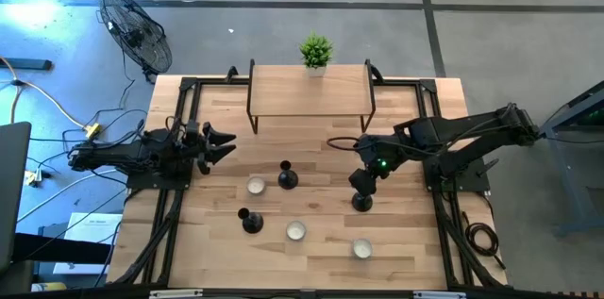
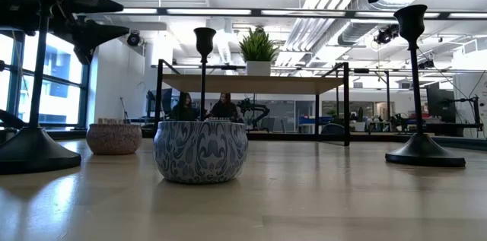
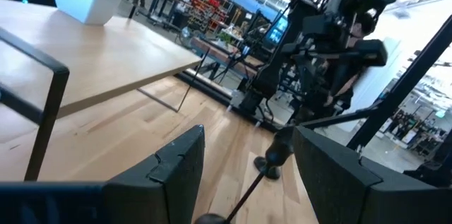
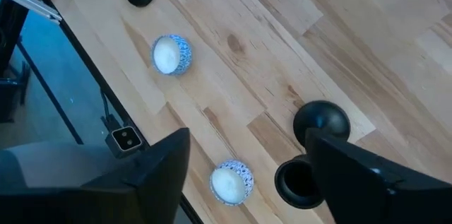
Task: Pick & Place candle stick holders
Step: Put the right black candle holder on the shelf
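High view: we find the right pincer [image 1: 362, 186] spread above the rightmost candle stick holder [image 1: 361, 204] standing on the bench [image 1: 406, 242], the left pincer [image 1: 219, 145] waiting spread, and judge it rigid, top-heavy, best gripped mid-stem.

- High view: the table [image 1: 311, 233] is seen from straight overhead, far off.
- Low view: taken level across the tabletop, close to a tealight [image 2: 201, 150].
- Right wrist view: the candlestick [image 4: 311, 155] beneath its jaws is shared with the high view [image 1: 361, 202].
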Controlling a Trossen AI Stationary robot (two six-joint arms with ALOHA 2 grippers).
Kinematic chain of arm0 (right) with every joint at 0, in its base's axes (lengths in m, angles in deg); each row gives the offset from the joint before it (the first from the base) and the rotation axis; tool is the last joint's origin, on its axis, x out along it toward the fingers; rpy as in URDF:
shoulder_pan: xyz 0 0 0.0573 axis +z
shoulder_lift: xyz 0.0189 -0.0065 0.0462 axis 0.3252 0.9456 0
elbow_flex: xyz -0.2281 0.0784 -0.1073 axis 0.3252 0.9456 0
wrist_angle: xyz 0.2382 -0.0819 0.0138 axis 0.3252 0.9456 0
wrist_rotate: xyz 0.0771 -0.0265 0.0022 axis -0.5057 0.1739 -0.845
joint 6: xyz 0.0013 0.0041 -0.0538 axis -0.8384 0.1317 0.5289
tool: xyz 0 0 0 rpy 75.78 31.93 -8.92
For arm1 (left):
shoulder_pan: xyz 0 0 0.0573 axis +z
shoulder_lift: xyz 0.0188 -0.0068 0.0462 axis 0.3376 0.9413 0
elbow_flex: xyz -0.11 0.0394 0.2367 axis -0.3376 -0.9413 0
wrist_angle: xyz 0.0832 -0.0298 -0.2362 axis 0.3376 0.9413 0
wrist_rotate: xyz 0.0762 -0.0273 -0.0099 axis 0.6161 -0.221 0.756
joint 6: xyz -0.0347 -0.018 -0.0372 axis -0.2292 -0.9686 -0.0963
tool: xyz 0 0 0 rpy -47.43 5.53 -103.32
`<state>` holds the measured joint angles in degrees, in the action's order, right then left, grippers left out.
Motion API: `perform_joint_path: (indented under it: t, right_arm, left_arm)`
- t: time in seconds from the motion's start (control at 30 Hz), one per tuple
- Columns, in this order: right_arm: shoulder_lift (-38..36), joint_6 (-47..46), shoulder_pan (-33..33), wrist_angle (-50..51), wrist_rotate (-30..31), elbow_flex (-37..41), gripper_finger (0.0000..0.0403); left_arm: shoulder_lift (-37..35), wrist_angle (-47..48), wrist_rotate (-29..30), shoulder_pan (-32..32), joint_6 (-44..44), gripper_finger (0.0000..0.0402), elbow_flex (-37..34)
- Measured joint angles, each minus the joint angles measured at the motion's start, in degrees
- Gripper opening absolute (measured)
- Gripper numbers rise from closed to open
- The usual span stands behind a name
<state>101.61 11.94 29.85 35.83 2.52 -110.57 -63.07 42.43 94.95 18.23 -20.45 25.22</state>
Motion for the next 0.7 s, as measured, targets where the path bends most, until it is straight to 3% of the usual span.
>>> perform_joint_path:
  t: [0.17,0.53,0.7]
  right_arm:
    - [0.0,0.0,0.0,0.0,0.01,0.0,0.0306]
    - [-0.07,0.54,1.88,4.92,-0.11,-0.05,0.0309]
    - [-0.1,-2.37,4.77,7.1,4.17,-1.5,0.0309]
  left_arm:
    - [0.0,0.65,0.02,0.0,0.0,0.0213,0.0]
    - [0.0,0.76,0.13,0.0,0.0,0.0213,0.0]
    - [0.0,1.86,0.17,0.0,0.0,0.0213,0.0]
